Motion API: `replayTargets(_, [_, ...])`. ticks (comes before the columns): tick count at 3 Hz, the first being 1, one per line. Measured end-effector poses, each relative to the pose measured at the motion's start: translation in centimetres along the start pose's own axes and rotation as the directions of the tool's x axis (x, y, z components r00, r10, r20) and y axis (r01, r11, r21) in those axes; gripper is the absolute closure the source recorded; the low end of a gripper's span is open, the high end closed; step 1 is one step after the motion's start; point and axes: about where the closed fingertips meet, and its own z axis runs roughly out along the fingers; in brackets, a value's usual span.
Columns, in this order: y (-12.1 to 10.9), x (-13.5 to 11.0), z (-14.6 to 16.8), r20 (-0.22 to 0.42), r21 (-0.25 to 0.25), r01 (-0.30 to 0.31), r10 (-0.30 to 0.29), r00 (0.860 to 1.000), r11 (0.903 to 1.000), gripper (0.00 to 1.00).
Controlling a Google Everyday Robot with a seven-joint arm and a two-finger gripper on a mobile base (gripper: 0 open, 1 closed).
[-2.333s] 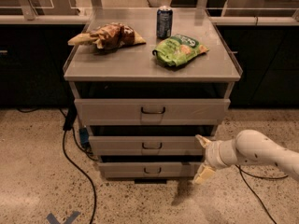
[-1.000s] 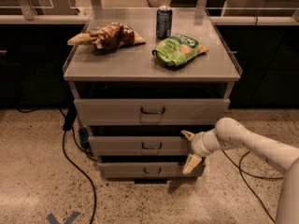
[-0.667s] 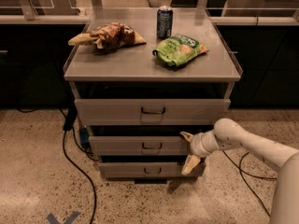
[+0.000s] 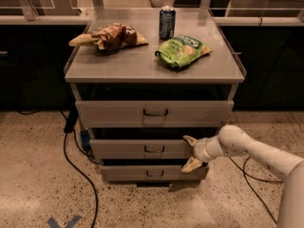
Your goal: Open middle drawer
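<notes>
Sitting between a taller drawer above and a lower one beneath, the wide, shallow, light-grey metal middle drawer (image 4: 123, 149) has a small dark wire handle (image 4: 154, 149) at the centre of its plain flat front. The robot's cream-coloured two-finger hand (image 4: 186, 154) is at the right end of that front with its fingers spread wide. One fingertip (image 4: 189, 139) is by the drawer's upper edge and the other (image 4: 190, 166) by its lower edge. Whether they touch the metal I cannot tell. The wire handle lies to the left of the hand, apart from it.

A smooth white arm (image 4: 256, 151) runs from the hand toward the lower right. Just above the hand is the taller grey top drawer (image 4: 114, 114), and below and to its left the grey bottom drawer (image 4: 128, 174). Higher up, the flat grey surface (image 4: 142, 65) of the cabinet bears a crinkled green snack bag (image 4: 183, 50) almost straight above the hand. A dark upright drink can (image 4: 166, 22) stands just behind that bag, and a crumpled brown bag (image 4: 109, 36) lies well to the left. Far left of the hand, black cables (image 4: 71, 146) trail across the speckled floor (image 4: 33, 175) beside the cabinet.
</notes>
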Motion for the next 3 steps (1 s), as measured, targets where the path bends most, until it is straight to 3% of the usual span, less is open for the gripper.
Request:
replayTargets(1, [0.0, 0.0, 0.0, 0.0, 0.0, 0.0, 0.0, 1.0, 1.0, 0.02])
replayTargets(3, [1.2, -0.3, 0.0, -0.019, -0.021, -0.001, 0.0, 1.0, 0.9998, 0.0])
